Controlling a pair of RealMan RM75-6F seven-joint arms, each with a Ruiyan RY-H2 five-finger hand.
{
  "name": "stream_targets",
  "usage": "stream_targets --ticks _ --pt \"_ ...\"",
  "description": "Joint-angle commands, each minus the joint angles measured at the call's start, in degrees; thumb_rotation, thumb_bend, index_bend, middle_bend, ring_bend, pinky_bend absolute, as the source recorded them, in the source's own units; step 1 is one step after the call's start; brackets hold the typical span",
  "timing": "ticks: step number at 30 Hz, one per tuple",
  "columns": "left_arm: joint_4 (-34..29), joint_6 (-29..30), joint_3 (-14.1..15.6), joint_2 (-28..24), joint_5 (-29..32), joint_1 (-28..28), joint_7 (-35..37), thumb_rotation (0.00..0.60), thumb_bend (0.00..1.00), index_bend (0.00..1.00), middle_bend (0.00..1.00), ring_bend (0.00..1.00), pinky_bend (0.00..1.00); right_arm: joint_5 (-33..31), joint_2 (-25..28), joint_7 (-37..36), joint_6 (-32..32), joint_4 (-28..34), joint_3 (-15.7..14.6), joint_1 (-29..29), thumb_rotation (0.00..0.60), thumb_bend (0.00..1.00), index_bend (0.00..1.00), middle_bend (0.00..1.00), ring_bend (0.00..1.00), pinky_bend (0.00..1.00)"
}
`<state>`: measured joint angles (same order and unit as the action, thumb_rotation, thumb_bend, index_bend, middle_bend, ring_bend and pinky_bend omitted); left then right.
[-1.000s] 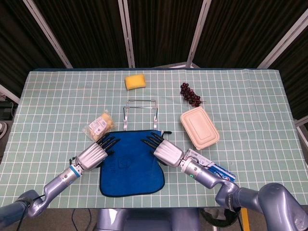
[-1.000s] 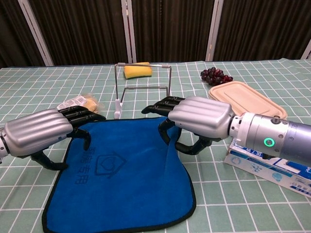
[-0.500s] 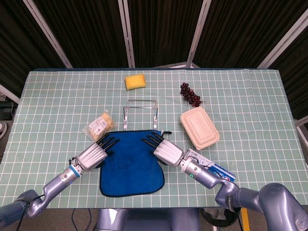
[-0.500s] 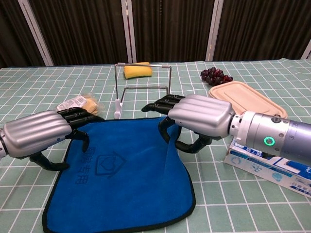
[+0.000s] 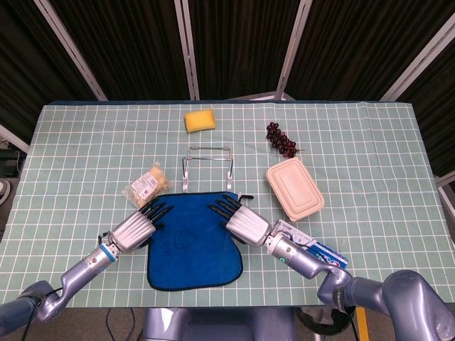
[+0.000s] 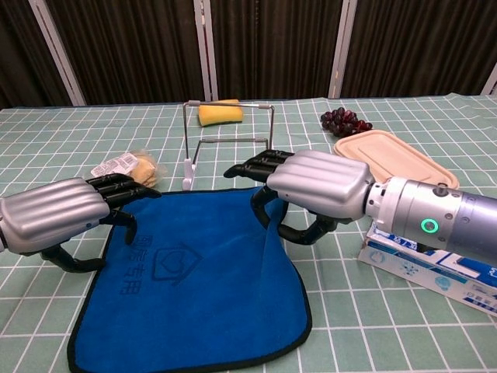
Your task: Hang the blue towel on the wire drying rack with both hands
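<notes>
Blue towel lies spread on our table, a faint logo on it; our left hand and right hand are at its far corners, the right one holding its corner up a little.

Blue towel, green checked tablecloth

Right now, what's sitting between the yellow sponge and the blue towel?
The wire drying rack stands between the yellow sponge and the blue towel; the head view shows it best. Its feet sit just past the towel's far edge.
</notes>
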<state>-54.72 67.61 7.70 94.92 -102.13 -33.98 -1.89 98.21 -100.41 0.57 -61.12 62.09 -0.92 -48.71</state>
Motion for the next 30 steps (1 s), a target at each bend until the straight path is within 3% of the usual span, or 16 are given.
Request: stream_targets --ticks 1,19,30 --pt "-0.2 0.1 -0.2 0.4 0.1 -0.1 -0.5 0.600 0.20 0.43 0.00 0.00 0.00 0.0 0.0 -0.1 0.0 0.0 0.0 0.0 0.600 0.47 0.65 0.00 0.00 0.00" --pt "-0.2 0.9 0.6 -1.1 0.3 0.2 -0.6 0.600 0.20 0.43 0.00 0.00 0.00 0.1 -0.2 -0.6 -0.2 -0.5 0.0 0.0 0.600 0.47 0.65 0.00 0.00 0.00" --pt "0.7 1.0 0.1 0.9 0.3 -0.3 0.3 0.600 0.20 0.43 0.00 0.00 0.00 0.2 -0.5 -0.5 -0.1 -0.7 0.0 -0.1 0.600 0.47 0.65 0.00 0.00 0.00"
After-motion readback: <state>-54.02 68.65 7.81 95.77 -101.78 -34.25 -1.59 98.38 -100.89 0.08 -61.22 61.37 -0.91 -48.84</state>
